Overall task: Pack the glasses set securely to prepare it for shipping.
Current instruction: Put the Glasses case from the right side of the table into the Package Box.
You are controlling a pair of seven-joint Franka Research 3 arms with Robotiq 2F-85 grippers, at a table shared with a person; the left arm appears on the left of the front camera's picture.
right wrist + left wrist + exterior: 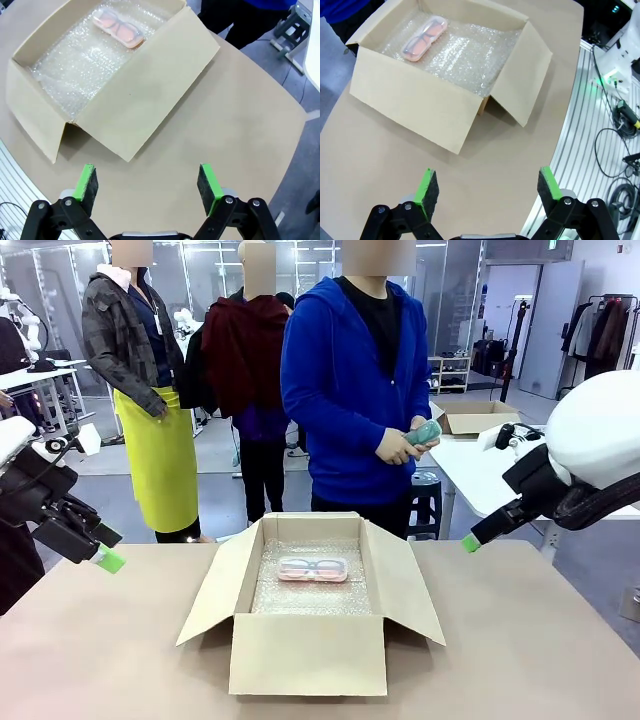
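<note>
An open cardboard box [308, 652] sits in the lower middle of the front view on the tan tabletop [110, 660], its four flaps folded outward. Its floor is lined with bubble wrap [305, 598]. The pink case [312, 568] lies flat on the wrap toward the far wall, spectacles showing through its clear lid. The mint case [425, 431] is off the tabletop, held in the hands [398, 446] of the person [350, 380] in the blue hoodie, at upper centre, above and right of the box. The left claw [487, 189] hangs at the left edge of the front view above the tabletop, jaws spread wide and holding nothing. In its wrist view the box lies in the upper left. The right claw [147, 184] hovers at the right edge, likewise wide open and empty, with the box in the upper left of its own view.
</note>
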